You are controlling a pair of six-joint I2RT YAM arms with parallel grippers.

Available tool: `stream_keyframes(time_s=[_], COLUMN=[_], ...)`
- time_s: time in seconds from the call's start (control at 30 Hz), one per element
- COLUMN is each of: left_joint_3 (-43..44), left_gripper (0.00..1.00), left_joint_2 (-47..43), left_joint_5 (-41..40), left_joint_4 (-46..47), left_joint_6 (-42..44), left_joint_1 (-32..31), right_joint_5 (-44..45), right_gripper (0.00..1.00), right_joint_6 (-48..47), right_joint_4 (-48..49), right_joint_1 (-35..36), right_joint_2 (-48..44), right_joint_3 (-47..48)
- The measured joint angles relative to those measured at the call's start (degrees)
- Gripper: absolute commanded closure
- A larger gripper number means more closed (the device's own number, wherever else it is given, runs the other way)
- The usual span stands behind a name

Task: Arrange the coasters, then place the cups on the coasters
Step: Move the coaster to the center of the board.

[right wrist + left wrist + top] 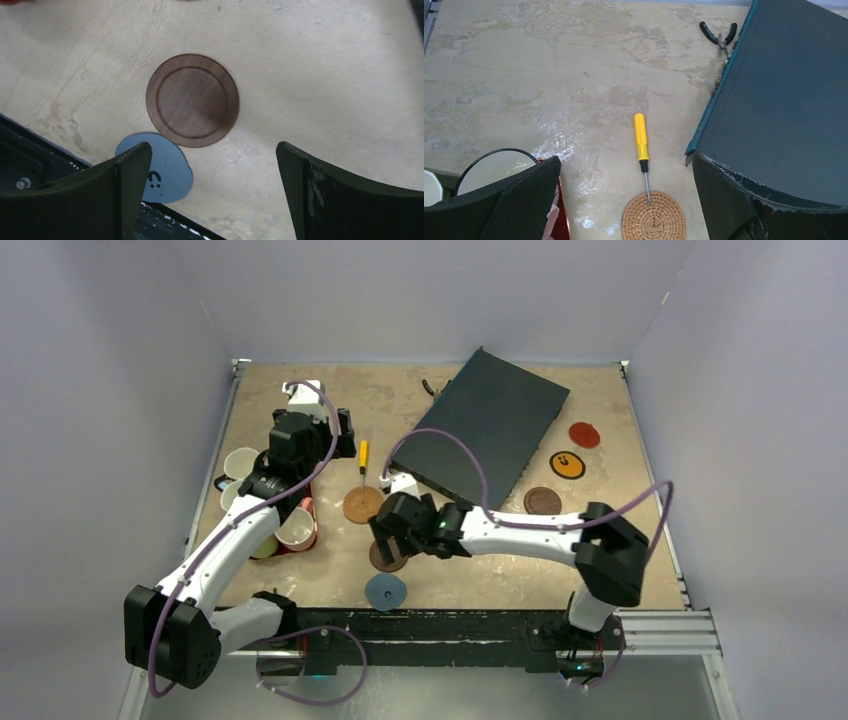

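Note:
The coasters lie scattered: tan cork (363, 504) (654, 217), a dark brown one (385, 560) (192, 100), blue-grey (385, 592) (167, 167) at the front edge, and at right another dark brown (543, 501), orange (567, 465) and red (584, 434). The cups (297, 528) cluster at the left; one dark-rimmed cup (496, 167) shows beside my left finger. My left gripper (305, 445) (625, 162) hangs open high above the cups and cork coaster. My right gripper (388, 538) (212, 150) is open just above the near dark brown coaster, with nothing between its fingers.
A dark book-like slab (490, 430) (784, 100) lies at the back centre. A yellow screwdriver (363, 455) (641, 140) rests with its tip on the cork coaster. Black pliers (719, 32) lie beside the slab. A dark red tray (305, 543) sits under the cups.

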Motion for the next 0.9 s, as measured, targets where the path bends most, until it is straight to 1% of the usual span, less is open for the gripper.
stream_keyframes(time_s=[0.17, 0.37, 0.5, 0.67, 0.9], left_joint_3=[0.0, 0.0, 0.0, 0.0, 0.0], left_gripper=[0.01, 0.01, 0.01, 0.01, 0.01], left_joint_2=[0.0, 0.0, 0.0, 0.0, 0.0], left_joint_5=[-0.3, -0.2, -0.2, -0.2, 0.0], left_joint_4=[0.0, 0.0, 0.0, 0.0, 0.0], left_joint_6=[0.0, 0.0, 0.0, 0.0, 0.0], left_joint_1=[0.0, 0.0, 0.0, 0.0, 0.0], right_joint_5=[2.1, 4.2, 5.5, 7.8, 10.0], right_gripper=[0.02, 0.04, 0.07, 0.10, 0.11], right_joint_6=[1.8, 3.7, 5.5, 8.4, 12.9], right_joint_4=[-0.6, -2.1, -3.6, -5.9, -8.9], right_joint_1=[2.5, 2.6, 2.6, 2.6, 2.7], right_joint_2=[8.5, 13.9, 16.0, 16.4, 16.2], right_joint_3=[4.2, 6.7, 6.9, 7.8, 7.8])
